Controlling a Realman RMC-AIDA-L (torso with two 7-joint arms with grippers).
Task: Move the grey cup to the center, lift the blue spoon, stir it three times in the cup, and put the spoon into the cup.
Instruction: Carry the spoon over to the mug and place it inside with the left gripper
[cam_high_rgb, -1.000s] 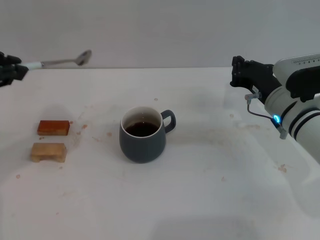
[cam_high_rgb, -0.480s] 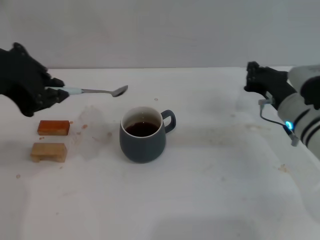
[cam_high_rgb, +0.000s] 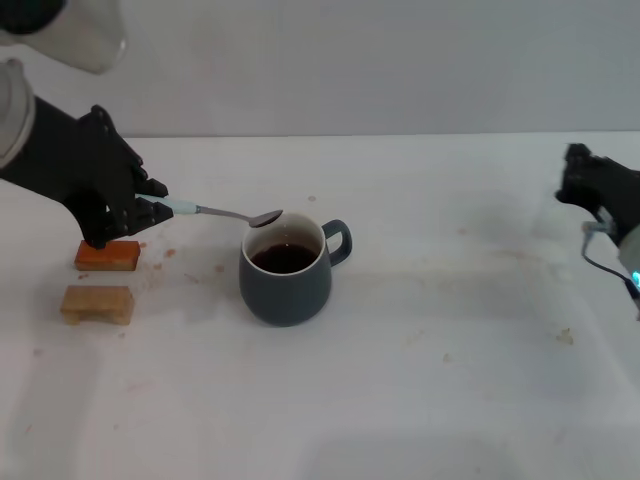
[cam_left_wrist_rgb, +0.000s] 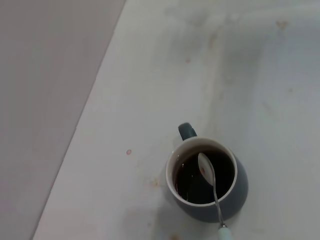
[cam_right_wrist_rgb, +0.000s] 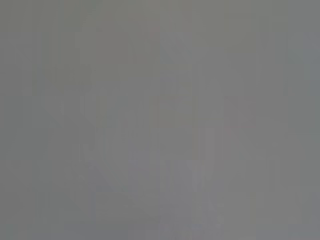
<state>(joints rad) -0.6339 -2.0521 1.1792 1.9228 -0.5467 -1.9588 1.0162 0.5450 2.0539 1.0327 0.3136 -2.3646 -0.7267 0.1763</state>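
The table (cam_high_rgb: 420, 400) is plain white with a bunch of small brownish stains and specks scattered on it, and there's a flat grey wall (cam_high_rgb: 350, 60) running behind the far edge. Nothing else of the room shows, and the right wrist view is just blank grey.

The grey cup (cam_high_rgb: 285, 272) sits around the middle of the table with dark liquid in it, handle pointing toward the robot's right and a bit back. Two wooden blocks sit off to the left, the orange one (cam_high_rgb: 106, 255) behind the tan one (cam_high_rgb: 97, 303).

Compared to half a second ago, the left gripper (cam_high_rgb: 150, 208) has come in closer and lower, clamped on the pale handle end of the metal spoon (cam_high_rgb: 235, 214). The spoon's bowl was hanging in the air short of the cup back then; now it's over the rim, and in the left wrist view it's right above the liquid (cam_left_wrist_rgb: 206, 167). The right gripper (cam_high_rgb: 585, 185) has pulled further out toward the right edge, can't tell how its fingers stand.
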